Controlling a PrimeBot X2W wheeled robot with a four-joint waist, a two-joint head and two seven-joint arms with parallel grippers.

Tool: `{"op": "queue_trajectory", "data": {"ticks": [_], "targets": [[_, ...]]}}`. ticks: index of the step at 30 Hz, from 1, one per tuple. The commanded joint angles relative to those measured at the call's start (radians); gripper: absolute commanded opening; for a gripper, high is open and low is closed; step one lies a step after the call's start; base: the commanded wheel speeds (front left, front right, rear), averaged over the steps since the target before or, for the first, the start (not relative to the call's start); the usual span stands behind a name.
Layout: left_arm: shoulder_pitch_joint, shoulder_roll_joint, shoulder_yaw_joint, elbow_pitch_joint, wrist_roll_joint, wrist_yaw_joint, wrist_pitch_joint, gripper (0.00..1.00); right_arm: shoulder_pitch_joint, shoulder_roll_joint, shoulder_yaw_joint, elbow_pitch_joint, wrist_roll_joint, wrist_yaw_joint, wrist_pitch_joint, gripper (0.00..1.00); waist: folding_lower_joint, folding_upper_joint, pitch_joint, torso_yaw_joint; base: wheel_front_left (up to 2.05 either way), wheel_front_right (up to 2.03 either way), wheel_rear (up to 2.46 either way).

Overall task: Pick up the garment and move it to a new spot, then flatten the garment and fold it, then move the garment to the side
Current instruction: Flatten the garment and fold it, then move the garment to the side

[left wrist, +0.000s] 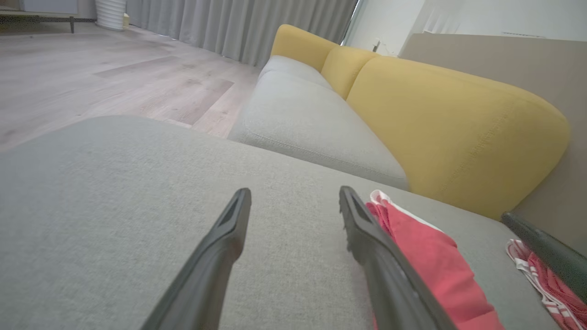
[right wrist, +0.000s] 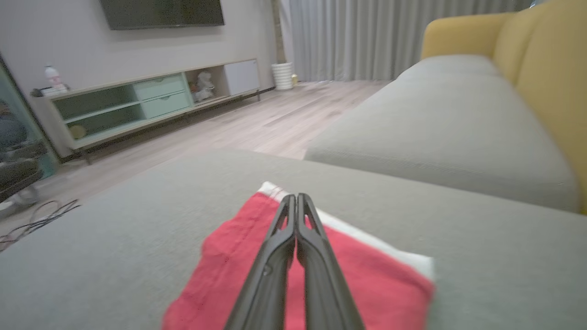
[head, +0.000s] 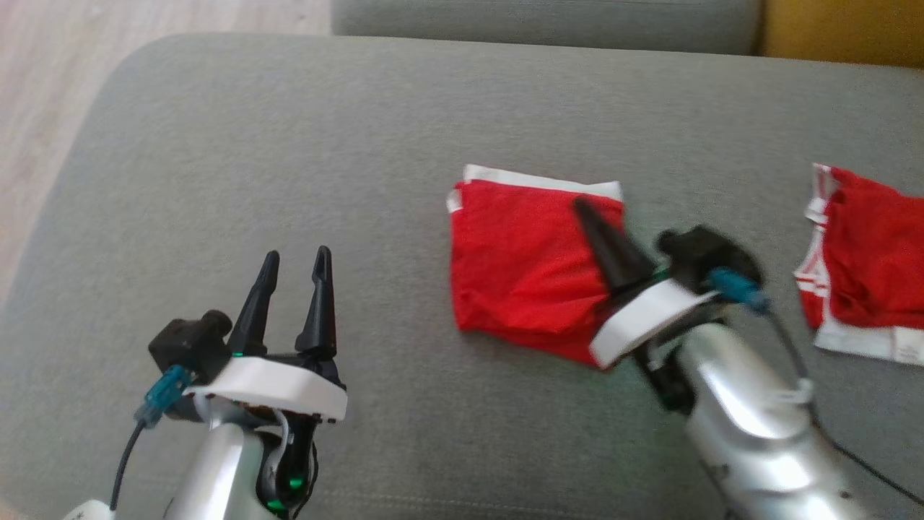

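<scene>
A red garment with white trim (head: 523, 256) lies folded into a rough square on the grey cushion (head: 289, 159). My right gripper (head: 583, 206) is shut, its fingers together over the garment's right part; the right wrist view shows the shut fingers (right wrist: 296, 201) above the red cloth (right wrist: 229, 275) with nothing between them. My left gripper (head: 297, 260) stands open over bare cushion to the left of the garment. In the left wrist view the garment (left wrist: 431, 261) lies just right of the open fingers (left wrist: 236, 215).
A second red garment with white stripes (head: 866, 267) lies at the cushion's right edge. Yellow sofa backrests (left wrist: 449, 128) rise behind the grey seats. Wooden floor (head: 43, 94) lies beyond the cushion's left edge. A TV cabinet (right wrist: 137, 101) stands across the room.
</scene>
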Motion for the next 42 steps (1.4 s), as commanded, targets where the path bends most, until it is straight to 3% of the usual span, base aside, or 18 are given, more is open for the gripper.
{"op": "queue_trajectory", "data": {"ticks": [1,7,11,13,19,30,42], "targets": [[-0.035,0.008,0.039,-0.039,0.014,-0.005,-0.012,1.0,0.024,-0.007,-0.046,-0.062,-0.041,0.002,-0.013,0.0,0.0,0.0,-0.007,-0.039,0.0,0.0,0.0],[-0.045,0.008,0.038,-0.049,0.023,-0.009,-0.012,1.0,0.122,-0.002,-0.228,-0.171,-0.16,0.002,-0.014,0.0,0.0,0.0,-0.014,-0.094,0.0,0.0,0.0],[-0.042,0.008,0.036,-0.048,0.027,-0.009,-0.012,1.0,0.171,0.012,-0.298,-0.218,-0.209,0.002,-0.014,0.0,0.0,0.0,-0.016,-0.113,0.0,0.0,0.0],[-0.037,0.008,0.032,-0.045,0.032,-0.01,-0.012,1.0,0.205,0.021,-0.338,-0.25,-0.241,0.002,-0.014,1.0,0.0,0.0,-0.019,-0.121,0.0,0.0,0.0],[-0.007,0.008,0.026,-0.023,0.044,-0.008,-0.012,1.0,0.286,0.04,-0.411,-0.293,-0.285,0.002,-0.014,1.0,0.0,0.0,-0.025,-0.138,0.0,0.0,0.0],[0.001,0.008,0.019,-0.026,0.035,-0.005,-0.012,1.0,0.304,0.044,-0.397,-0.311,-0.265,0.002,-0.012,1.0,0.0,0.0,-0.02,-0.128,0.0,0.0,0.0],[-0.035,0.008,-0.01,-0.021,0.027,-0.009,-0.012,1.0,0.165,0.044,-0.256,-0.178,-0.01,0.002,0.127,1.0,0.0,0.0,0.061,-0.048,0.0,0.0,0.0]]}}
